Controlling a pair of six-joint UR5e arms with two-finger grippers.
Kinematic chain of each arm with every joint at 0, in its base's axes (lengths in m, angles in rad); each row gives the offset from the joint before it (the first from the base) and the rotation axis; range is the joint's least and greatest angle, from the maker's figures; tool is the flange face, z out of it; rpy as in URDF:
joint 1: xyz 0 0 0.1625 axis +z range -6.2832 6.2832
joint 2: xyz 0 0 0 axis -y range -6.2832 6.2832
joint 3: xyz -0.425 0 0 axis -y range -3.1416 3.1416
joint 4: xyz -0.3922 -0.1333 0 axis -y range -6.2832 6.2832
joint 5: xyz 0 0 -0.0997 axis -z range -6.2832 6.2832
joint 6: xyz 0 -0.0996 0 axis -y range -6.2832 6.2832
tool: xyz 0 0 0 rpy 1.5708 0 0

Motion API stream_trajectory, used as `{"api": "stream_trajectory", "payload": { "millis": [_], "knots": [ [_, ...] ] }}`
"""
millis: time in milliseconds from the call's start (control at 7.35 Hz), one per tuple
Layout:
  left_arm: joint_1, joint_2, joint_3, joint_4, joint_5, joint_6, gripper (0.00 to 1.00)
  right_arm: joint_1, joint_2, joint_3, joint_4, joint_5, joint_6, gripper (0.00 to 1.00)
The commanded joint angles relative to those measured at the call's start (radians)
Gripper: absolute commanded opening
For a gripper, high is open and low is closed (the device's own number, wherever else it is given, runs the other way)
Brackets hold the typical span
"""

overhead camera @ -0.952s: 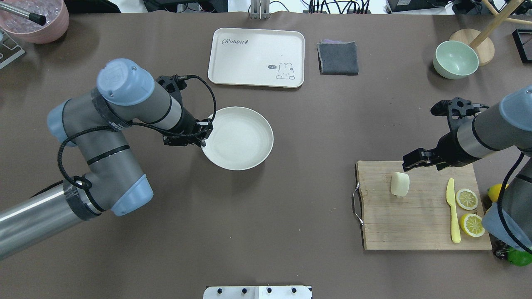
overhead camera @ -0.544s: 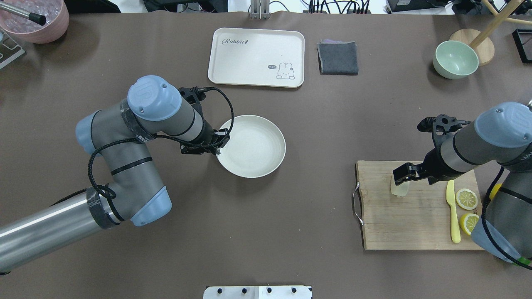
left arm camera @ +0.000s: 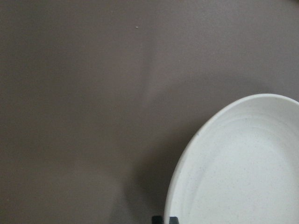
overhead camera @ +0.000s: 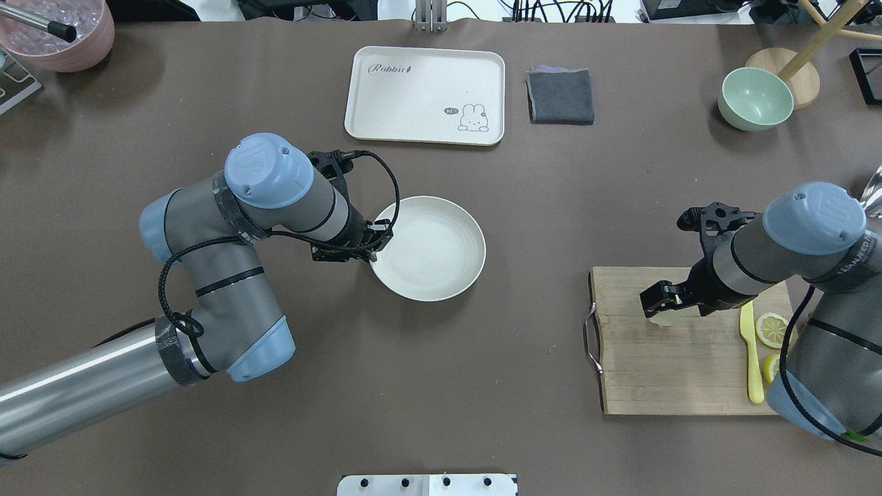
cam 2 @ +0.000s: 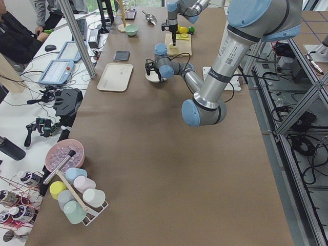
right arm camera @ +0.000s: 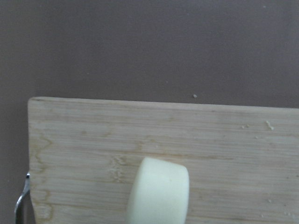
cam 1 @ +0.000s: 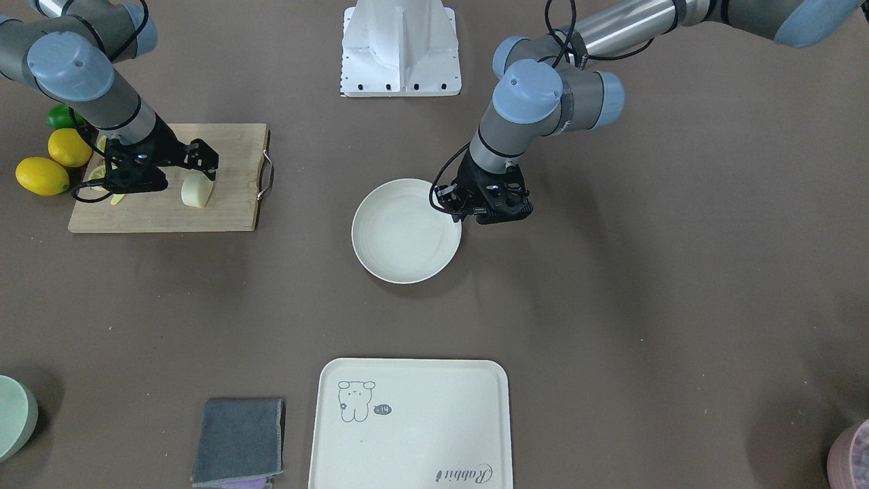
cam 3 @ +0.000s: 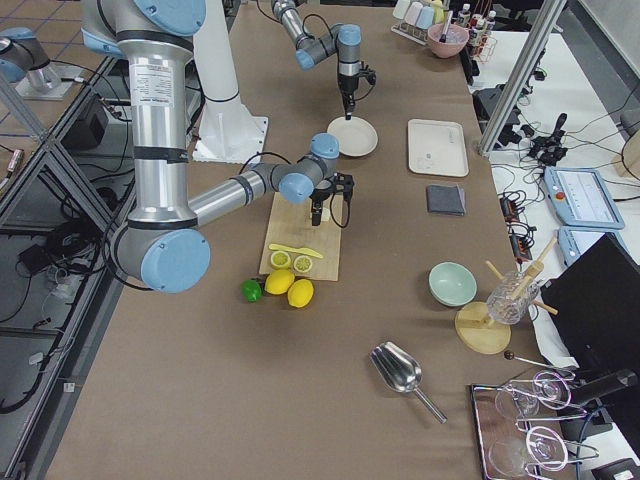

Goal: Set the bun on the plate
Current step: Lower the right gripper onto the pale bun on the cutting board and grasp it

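Bun (cam 1: 196, 192) on the board (cam 1: 163, 214), toward the handle end. Right gripper (cam 1: 204, 166) directly over it, jaws apparently spread, nothing held. Left gripper (overhead camera: 376, 241) clamped on the rim of the plate (overhead camera: 434, 255) at mid worktop (overhead camera: 524, 344), well apart from the board.

Main hazard: a bad pinch. Smooth, rounded and probably soft, so likely to squirt sideways or roll if caught off-centre. Squashing with too hard a squeeze, slipping out mid-carry with too light a one. Scraping the board if lowered too far. Hard to check centring from overhead, with the bun almost wholly hidden under the gripper.

Close by on the board: knife (overhead camera: 751, 351) and lemon slices (overhead camera: 772, 329), easy to knock with a wide swing.

At the plate: risk of the two arms crowding each other with the left one on the rim. Also of releasing too near the edge and losing the bun over it, or of tilting the plate during release.
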Motion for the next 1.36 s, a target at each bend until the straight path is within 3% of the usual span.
{"api": "stream_trajectory", "payload": {
  "millis": [0,136,272,408,544,816,1224],
  "knots": [
    [0.004,-0.007,0.034,-0.041,0.000,0.001,0.00,-0.001,0.037,-0.037,0.000,0.000,0.002,0.97],
    [0.004,-0.007,0.037,-0.049,0.000,0.001,0.00,0.006,0.035,-0.037,0.000,0.000,0.000,0.93],
    [0.005,-0.007,0.037,-0.057,0.000,0.004,0.26,0.017,0.035,-0.037,0.000,0.001,0.000,0.86],
    [0.006,-0.007,0.040,-0.062,0.000,0.004,0.82,0.020,0.035,-0.037,0.000,0.000,0.000,0.73],
    [0.007,-0.005,0.042,-0.072,0.002,0.006,0.94,0.020,0.035,-0.038,-0.001,0.000,0.000,0.63],
    [0.007,-0.001,0.043,-0.072,0.003,0.007,0.94,0.022,0.035,-0.038,0.000,0.000,0.002,0.49],
    [0.007,0.002,0.043,-0.074,0.018,0.009,0.94,0.026,0.038,-0.034,0.000,0.001,0.002,0.38]
  ]
}}
